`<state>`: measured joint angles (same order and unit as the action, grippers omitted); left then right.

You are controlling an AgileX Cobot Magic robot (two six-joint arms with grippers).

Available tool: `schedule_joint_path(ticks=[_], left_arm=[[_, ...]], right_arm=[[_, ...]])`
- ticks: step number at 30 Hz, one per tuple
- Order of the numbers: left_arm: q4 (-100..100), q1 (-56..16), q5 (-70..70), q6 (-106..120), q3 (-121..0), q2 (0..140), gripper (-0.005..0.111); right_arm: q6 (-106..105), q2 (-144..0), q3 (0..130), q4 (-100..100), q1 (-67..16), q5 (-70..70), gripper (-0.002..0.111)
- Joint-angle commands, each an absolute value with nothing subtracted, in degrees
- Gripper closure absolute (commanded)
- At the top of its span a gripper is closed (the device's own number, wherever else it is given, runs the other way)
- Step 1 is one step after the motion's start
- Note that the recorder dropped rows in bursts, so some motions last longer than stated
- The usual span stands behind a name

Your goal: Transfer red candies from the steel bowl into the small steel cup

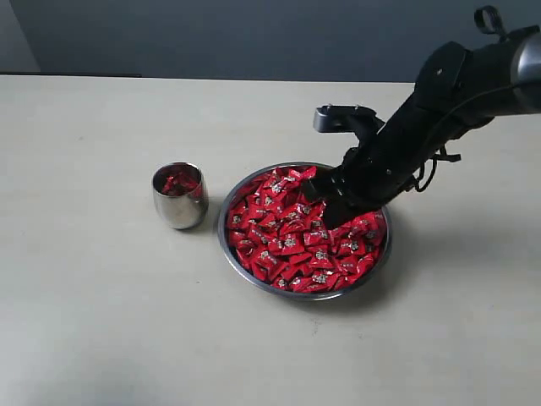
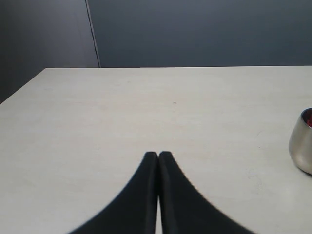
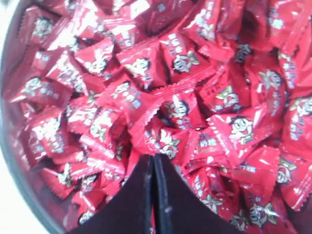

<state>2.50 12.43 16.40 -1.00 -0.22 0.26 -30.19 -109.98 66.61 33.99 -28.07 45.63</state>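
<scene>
The steel bowl (image 1: 254,275) sits at the table's middle, heaped with red candies (image 1: 287,241). My right gripper (image 1: 325,203) reaches down into the bowl's right half. In the right wrist view its fingers stand shut (image 3: 153,157) among the candies (image 3: 141,66), the tips seemingly pinching the wrapper edge of one candy (image 3: 165,141). The bowl's wall (image 3: 9,161) shows at the side. The small steel cup (image 1: 179,196) stands upright just left of the bowl, with a few red candies (image 1: 177,181) inside. My left gripper (image 2: 158,154) is shut and empty over bare table, the cup (image 2: 302,148) off to its side.
The pale table (image 1: 101,321) stretches around the bowl and cup, with a dark wall (image 1: 254,34) behind its far edge. The right arm's black body (image 1: 439,101) slants over the bowl's right rim.
</scene>
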Motion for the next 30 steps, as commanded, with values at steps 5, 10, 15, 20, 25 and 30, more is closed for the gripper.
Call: schedule_joint_path(ticks=[5, 10, 15, 20, 25, 30], left_arm=[[2.6, 12.5, 16.3, -1.1, 0.0, 0.0, 0.106], [2.6, 12.5, 16.3, -1.1, 0.0, 0.0, 0.106], [2.6, 12.5, 16.3, -1.1, 0.0, 0.0, 0.106], [2.6, 12.5, 16.3, -1.1, 0.0, 0.0, 0.106], [2.6, 12.5, 16.3, -1.1, 0.0, 0.0, 0.106], [2.6, 12.5, 16.3, -1.1, 0.0, 0.0, 0.106]], right_arm=[[-39.7, -109.5, 76.9, 17.9, -32.4, 53.8, 0.109], [-42.0, -111.7, 77.0, 11.7, -36.8, 52.7, 0.109], [-42.3, -112.4, 77.0, 5.7, -39.9, 53.0, 0.109], [-49.3, -112.5, 77.0, 2.6, -40.1, 54.7, 0.109], [-58.4, -112.5, 77.0, 1.8, -40.1, 56.7, 0.109], [-63.3, -112.5, 77.0, 3.9, -40.1, 55.9, 0.109]])
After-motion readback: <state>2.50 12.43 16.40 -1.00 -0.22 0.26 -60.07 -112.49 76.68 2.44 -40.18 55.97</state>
